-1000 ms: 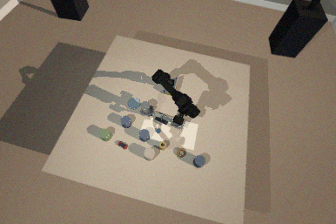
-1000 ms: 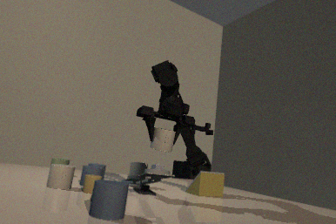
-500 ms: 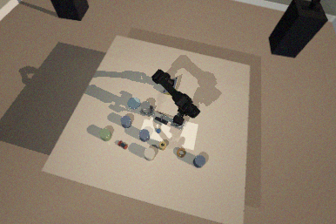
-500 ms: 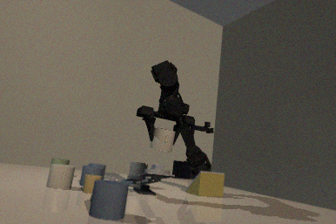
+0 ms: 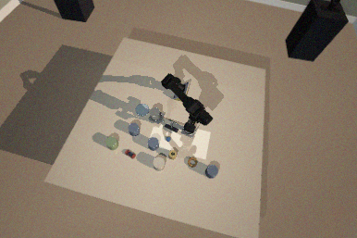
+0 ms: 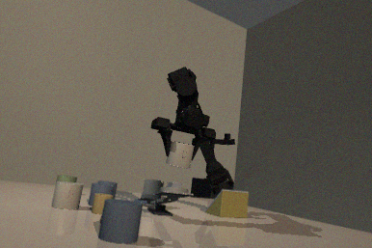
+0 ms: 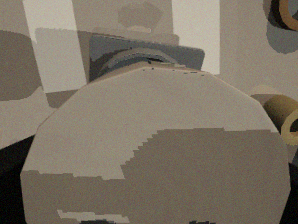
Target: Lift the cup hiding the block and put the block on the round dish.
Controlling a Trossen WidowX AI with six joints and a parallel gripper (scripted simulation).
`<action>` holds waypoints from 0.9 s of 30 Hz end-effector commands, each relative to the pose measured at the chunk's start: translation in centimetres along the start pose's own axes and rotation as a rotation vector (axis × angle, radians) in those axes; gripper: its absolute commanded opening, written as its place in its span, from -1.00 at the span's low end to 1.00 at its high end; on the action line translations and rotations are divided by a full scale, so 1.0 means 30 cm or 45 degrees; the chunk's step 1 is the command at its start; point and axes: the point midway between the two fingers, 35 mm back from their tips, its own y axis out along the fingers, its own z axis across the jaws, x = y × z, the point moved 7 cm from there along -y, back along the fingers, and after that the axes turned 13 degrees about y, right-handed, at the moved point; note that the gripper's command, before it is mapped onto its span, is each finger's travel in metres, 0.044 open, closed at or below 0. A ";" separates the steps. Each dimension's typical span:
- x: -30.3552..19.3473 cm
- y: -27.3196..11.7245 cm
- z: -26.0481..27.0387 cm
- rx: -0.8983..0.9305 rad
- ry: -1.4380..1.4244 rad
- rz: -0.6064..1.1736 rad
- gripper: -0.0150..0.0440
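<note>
My gripper (image 6: 181, 153) is shut on a pale, off-white cup (image 6: 180, 157) (image 7: 115, 105), held upright well above the table and the dark balance (image 6: 160, 206) (image 5: 172, 125). The held cup fills most of the wrist view. Behind it, a blue-grey flat plate (image 7: 195, 56) with a curved dark rim shows. A grey cup-like shape (image 5: 155, 116) stands near the far end of the balance. A small blue thing (image 5: 167, 139) lies beside the balance; I cannot tell whether it is the block. I cannot make out the round dish for certain.
Blue cups (image 5: 134, 129) (image 5: 153, 144) (image 5: 212, 171), a light blue one (image 5: 141, 109), a green cup (image 5: 112, 143) and a white cup (image 5: 159, 162) stand around. A yellow ring (image 5: 172, 154), an orange ring (image 5: 192, 162), a small red object (image 5: 130, 154) and a yellow wedge (image 6: 233, 205) are also there.
</note>
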 end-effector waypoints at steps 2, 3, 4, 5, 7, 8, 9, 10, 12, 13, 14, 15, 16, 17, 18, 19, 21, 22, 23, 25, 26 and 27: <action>0.001 -0.001 0.002 -0.001 -0.002 0.000 -0.49; 0.001 -0.001 0.002 -0.001 -0.002 0.000 -0.49; 0.001 -0.001 0.002 -0.001 -0.002 0.000 -0.49; 0.001 -0.001 0.002 -0.001 -0.002 0.000 -0.49; 0.001 -0.001 0.002 -0.001 -0.002 0.000 -0.49; 0.001 -0.001 0.002 -0.001 -0.002 0.000 -0.49; 0.001 -0.001 0.002 -0.001 -0.002 0.000 -0.49; 0.001 -0.001 0.002 -0.001 -0.002 0.000 -0.49; 0.001 -0.001 0.002 -0.001 -0.002 0.000 -0.49; 0.001 -0.001 0.002 -0.001 -0.002 0.000 -0.49; 0.001 -0.001 0.002 -0.001 -0.002 0.000 -0.49; 0.001 -0.001 0.002 -0.001 -0.002 0.000 -0.49; 0.001 -0.001 0.002 -0.001 -0.002 0.000 -0.49; 0.001 -0.001 0.002 -0.001 -0.002 0.000 -0.49; 0.001 -0.001 0.002 -0.001 -0.002 0.000 -0.49; 0.001 -0.001 0.002 -0.001 -0.002 0.000 -0.49; 0.001 -0.001 0.002 -0.001 -0.002 0.000 -0.49; 0.001 -0.001 0.002 -0.001 -0.002 0.000 -0.49; 0.001 -0.001 0.002 -0.001 -0.002 0.000 -0.49; 0.001 -0.001 0.002 -0.001 -0.002 0.000 -0.49; 0.005 0.003 0.007 -0.001 -0.001 0.000 -0.49; 0.016 0.012 0.023 0.001 0.000 0.001 -0.49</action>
